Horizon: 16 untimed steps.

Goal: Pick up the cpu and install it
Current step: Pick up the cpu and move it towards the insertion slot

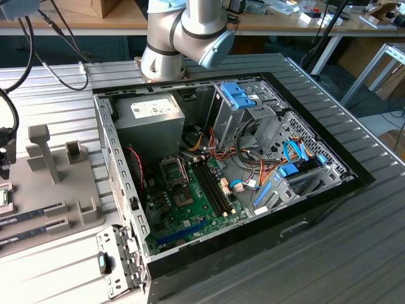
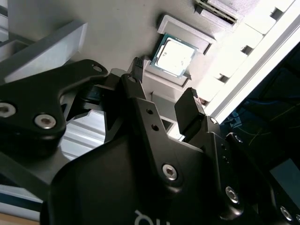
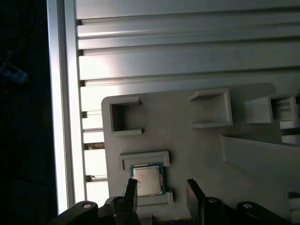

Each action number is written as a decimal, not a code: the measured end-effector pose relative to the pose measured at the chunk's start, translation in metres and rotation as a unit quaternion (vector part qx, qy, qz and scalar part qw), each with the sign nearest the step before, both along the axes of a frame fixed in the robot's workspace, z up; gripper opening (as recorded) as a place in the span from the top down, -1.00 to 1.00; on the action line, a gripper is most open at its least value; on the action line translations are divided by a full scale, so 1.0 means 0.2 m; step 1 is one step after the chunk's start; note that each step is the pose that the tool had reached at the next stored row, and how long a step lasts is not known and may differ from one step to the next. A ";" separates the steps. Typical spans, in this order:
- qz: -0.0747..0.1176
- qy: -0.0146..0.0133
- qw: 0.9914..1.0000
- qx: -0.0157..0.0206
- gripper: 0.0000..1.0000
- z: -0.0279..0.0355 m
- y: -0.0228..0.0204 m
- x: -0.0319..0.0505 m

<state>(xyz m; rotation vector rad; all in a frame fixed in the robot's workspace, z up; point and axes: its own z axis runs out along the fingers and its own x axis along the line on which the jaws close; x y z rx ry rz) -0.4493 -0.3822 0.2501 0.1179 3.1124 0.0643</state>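
Note:
The cpu point(image 3: 148, 179) is a small square chip with a silvery top and a thin green rim. It lies flat in a shallow recess of the grey holder plate point(image 3: 197, 150). In the second wrist view the cpu point(image 2: 174, 56) shows just beyond the black fingertips. My gripper point(image 3: 162, 192) hovers over it, open, with nothing between the fingers. One fingertip point(image 3: 131, 190) overlaps the chip's edge in the picture, and the other fingertip point(image 3: 194, 192) stands off to the side. In the second wrist view the gripper point(image 2: 164, 86) is likewise open above the recess.
An open computer case point(image 1: 316, 209) lies on the metal table, its green motherboard point(image 1: 190, 209) and empty processor socket point(image 1: 174, 170) exposed. The grey holder plate point(image 1: 57, 190) at the exterior view's left carries memory sticks point(image 1: 31, 212) and upright posts. The table's edge point(image 3: 61, 117) runs beside the plate.

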 end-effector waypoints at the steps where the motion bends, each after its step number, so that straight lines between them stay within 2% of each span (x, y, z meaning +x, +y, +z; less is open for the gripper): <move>1: 0.000 0.000 1.000 0.000 -0.08 -0.002 0.000 -0.001; 16: 0.000 0.000 1.000 0.000 -0.08 -0.042 0.002 -0.014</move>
